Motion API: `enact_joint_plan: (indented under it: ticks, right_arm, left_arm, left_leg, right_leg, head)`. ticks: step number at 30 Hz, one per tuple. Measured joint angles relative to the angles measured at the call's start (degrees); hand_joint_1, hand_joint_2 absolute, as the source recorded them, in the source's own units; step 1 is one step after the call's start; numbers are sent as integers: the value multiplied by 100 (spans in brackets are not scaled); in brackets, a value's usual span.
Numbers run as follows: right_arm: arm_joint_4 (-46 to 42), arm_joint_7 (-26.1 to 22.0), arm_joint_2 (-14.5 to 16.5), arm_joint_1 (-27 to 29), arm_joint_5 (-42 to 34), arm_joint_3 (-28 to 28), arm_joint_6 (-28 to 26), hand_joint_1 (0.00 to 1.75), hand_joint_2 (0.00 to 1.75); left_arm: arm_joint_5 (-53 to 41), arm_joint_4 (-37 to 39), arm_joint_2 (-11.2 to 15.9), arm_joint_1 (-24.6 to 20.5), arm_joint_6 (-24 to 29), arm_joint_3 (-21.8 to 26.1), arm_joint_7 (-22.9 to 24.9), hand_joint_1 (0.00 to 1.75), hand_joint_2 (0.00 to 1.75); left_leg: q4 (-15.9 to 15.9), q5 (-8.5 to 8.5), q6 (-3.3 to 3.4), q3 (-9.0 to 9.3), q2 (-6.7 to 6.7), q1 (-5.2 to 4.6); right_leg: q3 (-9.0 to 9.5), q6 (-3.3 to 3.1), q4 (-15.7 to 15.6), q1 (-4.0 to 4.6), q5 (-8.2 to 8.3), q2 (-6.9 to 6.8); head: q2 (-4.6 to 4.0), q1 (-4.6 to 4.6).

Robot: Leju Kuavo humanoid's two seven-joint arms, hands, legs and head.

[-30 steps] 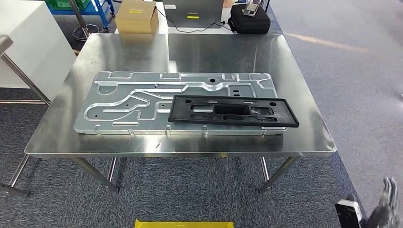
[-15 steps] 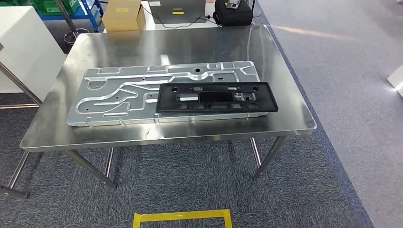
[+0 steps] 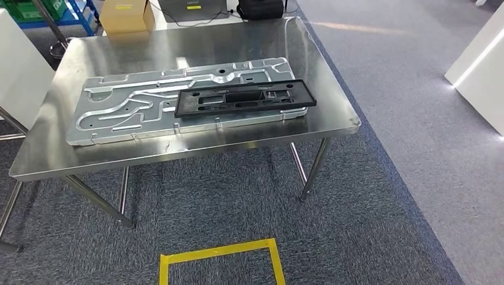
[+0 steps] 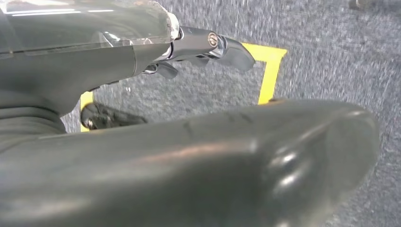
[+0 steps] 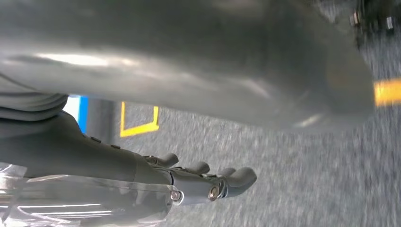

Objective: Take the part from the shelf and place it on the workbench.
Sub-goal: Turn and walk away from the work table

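Black part (image 3: 245, 99), a long flat frame with cut-outs, lay in our head view on top of the big aluminium plate (image 3: 119, 113) on the steel workbench (image 3: 178, 151), toward the plate's right end and a little skewed to it. A cardboard box (image 3: 123, 16) and a dark bag (image 3: 260, 8) stood beyond the table's far edge, and a square of yellow tape (image 3: 220, 261) marked the carpet in front.

From the left wrist view we saw our left hand (image 4: 189, 47) hanging over the carpet, its fingers (image 4: 227, 47) stretched out and holding nothing. From the right wrist view our right hand (image 5: 198, 182) hung likewise, its fingers (image 5: 236, 177) loosely apart and empty.

We judged the part light, rigid moulded plastic, stiff enough to lift level yet apt to slide on smooth metal. Its long rails or the bars between the openings looked the best places to grasp, near the middle so it would not tip. With it resting on the bench, we judged the placing done.
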Motion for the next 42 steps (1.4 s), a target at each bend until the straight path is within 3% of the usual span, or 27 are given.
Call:
enact_joint_plan:
  ticks: [2, 4, 5, 7, 9, 11, 13, 15, 16, 19, 20, 21, 22, 24, 26, 27, 28, 30, 31, 32, 34, 35, 36, 38, 39, 40, 42]
  right_arm:
    - [21, 18, 21, -14, 16, 3, 44, 0, 0]
    - [25, 55, 33, -34, 31, 5, 44, 0, 0]
    - [25, 68, 34, -42, 36, 5, 41, 0, 0]
    - [25, 80, 34, -52, 47, 5, 36, 0, 0]
    - [25, 72, 36, -62, 65, 5, 31, 0, 0]
    - [24, 63, 40, -79, 89, 5, 32, 0, 0]
    - [24, 60, 42, -87, 105, 6, 47, 0, 0]
    - [30, 58, 41, -82, 109, 6, 69, 0, 0]
    - [33, 55, 40, -84, 109, 6, 83, 0, 0]
    - [36, 6, 34, -91, 112, 5, 134, 0, 0]
    - [36, -12, 33, -87, 113, 5, 149, 0, 0]
    - [36, -25, 32, -86, 114, 5, 160, 0, 0]
    - [36, -31, 32, -85, 116, 5, 167, 0, 0]
    - [37, -38, 32, -88, 118, 5, 169, 0, 0]
    - [39, -49, 35, -93, 118, 4, 169, 0, 0]
    - [39, -61, 37, -96, 118, 3, 167, 0, 0]
    - [40, -78, 38, -98, 118, 0, 164, 0, 0]
    - [41, -110, 32, -93, 118, -7, 158, 0, 0]
    - [42, -118, 28, -92, 118, -10, 158, 0, 0]
    - [44, -119, 24, -90, 118, -13, 161, 0, 0]
    - [47, -115, 22, -95, 122, -15, 175, 0, 0]
    - [48, -114, 20, -97, 126, -15, 183, 0, 0]
    - [49, -115, 16, -100, 133, -15, 190, 0, 0]
    - [49, -115, 7, -111, 156, -14, 204, 0, 0]
    - [49, -115, 2, -121, 169, -14, 210, 0, 0]
    - [49, -115, -1, -134, 180, -13, 216, 0, 0]
    - [49, -117, -4, -160, 194, -12, 221, 0, 0]
  left_arm:
    - [-32, 4, -19, 3, 2, 0, 10, 0, 0]
    - [-56, 4, -19, 20, 1, 0, 15, 0, 0]
    - [-68, 4, -20, 23, -2, 0, 15, 0, 0]
    - [-90, 4, -21, 12, -6, -3, 18, 0, 0]
    - [-121, 3, -21, -5, -9, -10, 22, 0, 0]
    - [-145, 3, -20, -23, -9, -25, 26, 0, 0]
    - [-156, 2, -19, -38, -9, -37, 32, 0, 0]
    - [-165, 2, -19, -36, -9, -40, 41, 0, 0]
    - [-167, 3, -19, -30, -10, -42, 44, 0, 0]
    - [-175, 4, -26, -20, -12, -45, 50, 0, 0]
    - [-179, 4, -28, -21, -13, -45, 51, 0, 0]
    - [-184, 4, -28, -23, -13, -46, 51, 0, 0]
    - [-190, 4, -26, -25, -13, -46, 51, 0, 0]
    - [-206, 4, -23, -36, -14, -49, 50, 0, 0]
    - [-220, 4, -14, -68, -16, -56, 46, 0, 0]
    - [-225, 4, -8, -87, -18, -61, 44, 0, 0]
    - [-227, 4, -2, -98, -21, -68, 42, 0, 0]
    - [-230, 4, 0, -98, -24, -80, 43, 0, 0]
    - [-230, 5, -1, -95, -25, -86, 45, 0, 0]
    - [-230, 5, 1, -95, -25, -91, 47, 0, 0]
    - [-227, 6, 5, -102, -26, -97, 50, 0, 0]
    - [-226, 6, 8, -104, -26, -98, 51, 0, 0]
    - [-226, 6, 10, -107, -26, -98, 52, 0, 0]
    - [-226, 6, 14, -114, -25, -99, 57, 0, 0]
    - [-226, 6, 14, -118, -24, -99, 60, 0, 0]
    - [-226, 6, 14, -120, -24, -101, 61, 0, 0]
    - [-227, 6, 14, -126, -23, -107, 61, 0, 0]
  left_leg:
    - [-23, 153, 47, -119, 85, 21]
    - [0, 278, 53, -288, 166, 21]
    - [25, 340, 39, -392, 206, 23]
    - [107, 451, -6, -624, 270, 37]
    - [235, 533, -73, -849, 302, 56]
    - [368, 595, -151, -1018, 314, 62]
    - [427, 676, -232, -1103, 322, 70]
    - [474, 667, -307, -1172, 307, 103]
    - [592, 510, -334, -1239, 293, 121]
    - [1497, -339, -360, -1509, 264, 144]
    - [1819, -487, -358, -1550, 262, 145]
    - [2024, -487, -349, -1530, 259, 144]
    - [2055, -360, -334, -1426, 257, 138]
    - [1552, -27, -283, -930, 252, 119]
    - [641, -32, -224, -275, 250, 84]
    - [322, -115, -195, -76, 248, 68]
    - [137, -170, -164, 15, 248, 51]
    - [72, -89, -93, -37, 266, 55]
    - [58, -14, -51, -92, 281, 64]
    - [44, 70, -16, -161, 296, 75]
    - [55, 219, 27, -340, 308, 72]
    - [69, 289, 28, -438, 311, 68]
    - [92, 358, 20, -546, 315, 66]
    - [167, 480, -9, -777, 324, 69]
    - [220, 532, -31, -888, 326, 71]
    - [279, 571, -56, -988, 325, 66]
    - [383, 648, -118, -1133, 328, 59]
  right_leg:
    - [-105, 56, 356, -29, -487, -176]
    - [-248, 127, 1067, -83, -1072, -299]
    - [-279, 165, 1403, -114, -1177, -320]
    - [-128, 234, 1648, -177, -968, -334]
    - [395, 289, 1166, -235, -737, -345]
    - [996, 277, 359, -233, -919, -344]
    - [1204, 183, -40, -182, -1089, -344]
    - [1107, 59, -55, -165, -1009, -373]
    - [1041, 0, -59, -162, -945, -388]
    - [781, -101, -58, -119, -729, -409]
    - [686, -111, -52, -97, -657, -410]
    - [585, -117, -43, -78, -585, -410]
    - [483, -117, -30, -64, -515, -409]
    - [297, -100, 9, -53, -388, -405]
    - [184, -54, 52, -40, -283, -408]
    - [156, -27, 60, -39, -229, -414]
    - [139, 6, 55, -42, -170, -421]
    - [111, 73, 49, -57, -106, -416]
    - [80, 103, 118, -65, -226, -407]
    - [31, 128, 286, -73, -463, -397]
    - [-102, 168, 916, -102, -1104, -390]
    - [-154, 189, 1277, -113, -1295, -390]
    - [-159, 209, 1555, -125, -1326, -391]
    - [69, 239, 1611, -157, -1049, -391]
    - [330, 246, 1350, -177, -907, -392]
    - [666, 247, 948, -184, -869, -391]
    - [1200, 211, 171, -169, -1035, -385]
  head:
    - [-1, 11]
    - [-1, 20]
    - [-1, 19]
    - [0, 19]
    - [0, 19]
    - [0, 13]
    - [0, 7]
    - [0, 7]
    - [0, 4]
    - [0, -7]
    - [0, -9]
    - [0, -9]
    - [0, -9]
    - [0, -10]
    - [0, -7]
    - [0, -5]
    - [0, -3]
    - [0, -2]
    - [0, 1]
    - [0, 4]
    - [0, 9]
    - [0, 10]
    - [0, 10]
    - [0, 10]
    - [0, 10]
    - [0, 10]
    - [0, 8]
